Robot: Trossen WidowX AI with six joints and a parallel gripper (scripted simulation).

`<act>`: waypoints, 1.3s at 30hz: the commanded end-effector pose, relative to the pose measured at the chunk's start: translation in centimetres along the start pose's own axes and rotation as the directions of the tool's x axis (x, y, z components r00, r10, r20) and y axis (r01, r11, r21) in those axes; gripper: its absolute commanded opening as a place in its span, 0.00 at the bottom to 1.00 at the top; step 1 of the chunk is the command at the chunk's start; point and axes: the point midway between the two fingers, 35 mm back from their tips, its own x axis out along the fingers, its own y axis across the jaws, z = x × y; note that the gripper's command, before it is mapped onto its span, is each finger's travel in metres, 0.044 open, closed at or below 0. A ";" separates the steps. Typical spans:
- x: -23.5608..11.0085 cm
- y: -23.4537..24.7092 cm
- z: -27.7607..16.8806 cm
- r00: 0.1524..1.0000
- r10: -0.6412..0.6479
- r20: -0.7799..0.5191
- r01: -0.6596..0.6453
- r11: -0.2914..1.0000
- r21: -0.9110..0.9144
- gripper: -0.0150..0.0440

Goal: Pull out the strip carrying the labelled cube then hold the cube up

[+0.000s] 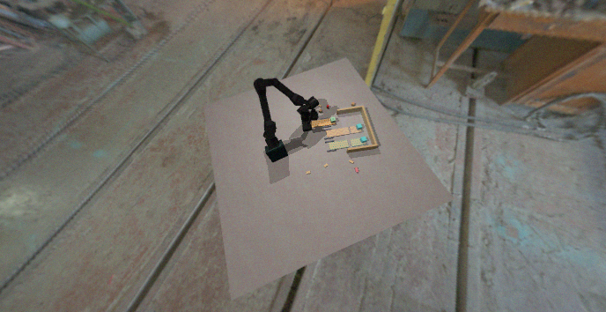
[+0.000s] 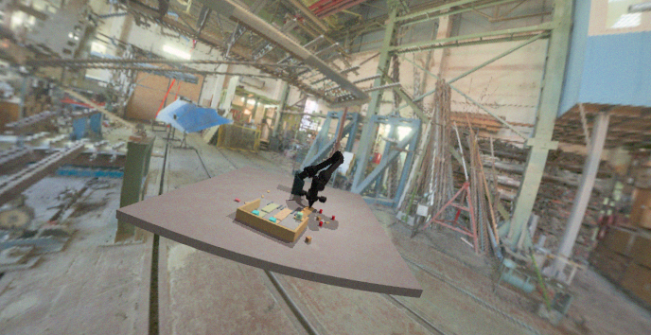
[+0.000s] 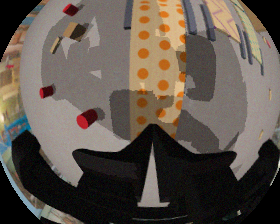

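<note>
The orange-dotted strip looks unbroken and reaches out past the open side of the wooden frame. The light green cube with a mark on top sits on its far end. My gripper is shut and empty, fingertips down at the strip's near end; contact is hard to tell. The middle zigzag strip shows a gap before its teal cube. The yellow-green strip also shows a gap before its teal cube.
The wooden frame walls three sides around the cubes. Dark rails flank the strips. Red cylinders and a brown block lie left of the dotted strip in the wrist view. A pink piece lies beyond the yellow-green strip.
</note>
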 end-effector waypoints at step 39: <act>-4.1 -0.5 7.8 1.000 -0.010 -0.013 0.009 0.996 -0.091 1.00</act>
